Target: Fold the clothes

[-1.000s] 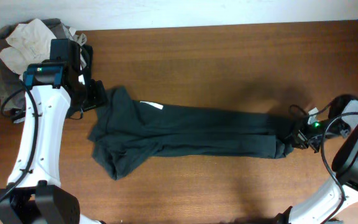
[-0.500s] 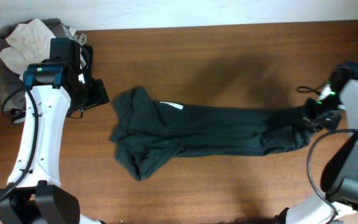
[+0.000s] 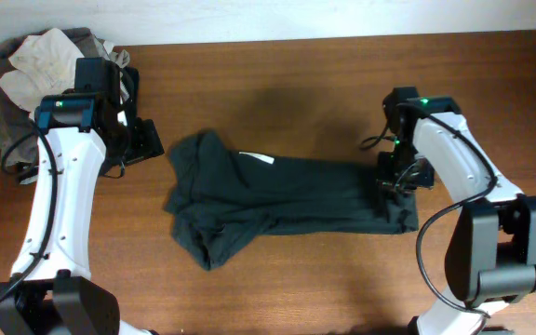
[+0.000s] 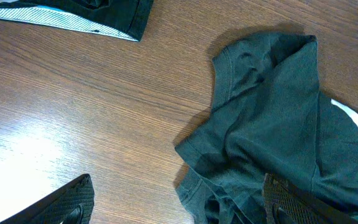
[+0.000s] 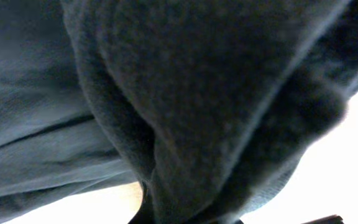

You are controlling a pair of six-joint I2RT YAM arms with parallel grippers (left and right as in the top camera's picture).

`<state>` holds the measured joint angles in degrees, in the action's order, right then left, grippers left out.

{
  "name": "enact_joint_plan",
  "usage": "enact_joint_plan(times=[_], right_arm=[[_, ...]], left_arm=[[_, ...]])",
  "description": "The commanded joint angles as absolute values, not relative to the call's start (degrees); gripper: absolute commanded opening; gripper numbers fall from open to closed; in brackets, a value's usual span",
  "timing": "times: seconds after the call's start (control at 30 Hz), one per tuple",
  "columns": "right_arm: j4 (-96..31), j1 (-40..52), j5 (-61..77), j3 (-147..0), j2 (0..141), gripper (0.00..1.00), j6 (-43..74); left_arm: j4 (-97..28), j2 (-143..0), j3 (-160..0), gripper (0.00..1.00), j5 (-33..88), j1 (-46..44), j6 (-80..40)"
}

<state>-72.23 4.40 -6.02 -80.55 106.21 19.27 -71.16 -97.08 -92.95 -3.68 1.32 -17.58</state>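
A pair of dark green trousers [image 3: 277, 195] lies across the middle of the wooden table, waist end at the left. My right gripper [image 3: 391, 179] is shut on the leg ends and holds them over the legs at the right. In the right wrist view the dark cloth [image 5: 185, 93] fills the frame and hides the fingers. My left gripper [image 3: 147, 144] is open and empty, just left of the waist. In the left wrist view its fingertips [image 4: 179, 202] straddle the waist corner [image 4: 260, 124] without touching it.
A pile of other clothes [image 3: 45, 65], beige and grey, sits at the table's back left corner. A striped hem of it shows in the left wrist view [image 4: 73, 18]. The white wall edge runs along the back.
My right gripper has carried the leg ends leftward from the far right, doubling the legs over. The waist slid right earlier. The left arm has stayed still.
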Motion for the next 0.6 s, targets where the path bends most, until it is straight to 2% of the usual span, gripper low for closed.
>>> enact_joint_plan(times=[0.0, 0.03, 0.07, 0.1, 0.13, 0.17, 0.3, 0.43, 0.57], right_arm=[[-72.42, 7.99, -6.5, -80.23, 105.58, 0.08, 20.01], [-72.42, 8.86, -6.5, -80.23, 105.58, 0.1, 20.01], [-72.38, 9.58, -6.48, -80.23, 105.58, 0.17, 20.03], [-72.38, 10.59, -6.48, -80.23, 105.58, 0.45, 20.03], [-72.42, 11.22, -6.46, -80.23, 105.58, 0.6, 20.03], [-72.42, 12.05, -6.11, -80.23, 105.58, 0.7, 20.01], [-70.85, 13.23, -2.9, -80.34, 105.58, 0.69, 20.03], [-72.18, 12.73, -0.58, -83.66, 105.3, 0.61, 20.03], [-76.23, 9.76, -0.82, -89.45, 104.16, 0.61, 19.31]], left_arm=[[-71.29, -97.49, -92.55, 0.86, -3.9, 1.5, -17.08], [-71.26, -97.49, -92.55, 0.86, -3.9, 1.5, -17.08], [-71.26, -97.49, -92.55, 0.86, -3.9, 1.5, -17.08], [-71.26, -97.49, -92.55, 0.86, -3.9, 1.52, -17.08], [-71.29, -97.49, -92.55, 0.87, -3.9, 1.52, -17.08], [-71.31, -97.49, -92.55, 0.92, -3.9, 1.5, -17.08], [-71.33, -97.49, -92.55, 0.93, -3.9, 1.5, -17.08], [-71.42, -97.49, -92.55, 0.93, -3.9, 1.5, -17.08], [-71.42, -97.49, -92.55, 0.93, -3.9, 1.5, -17.08]])
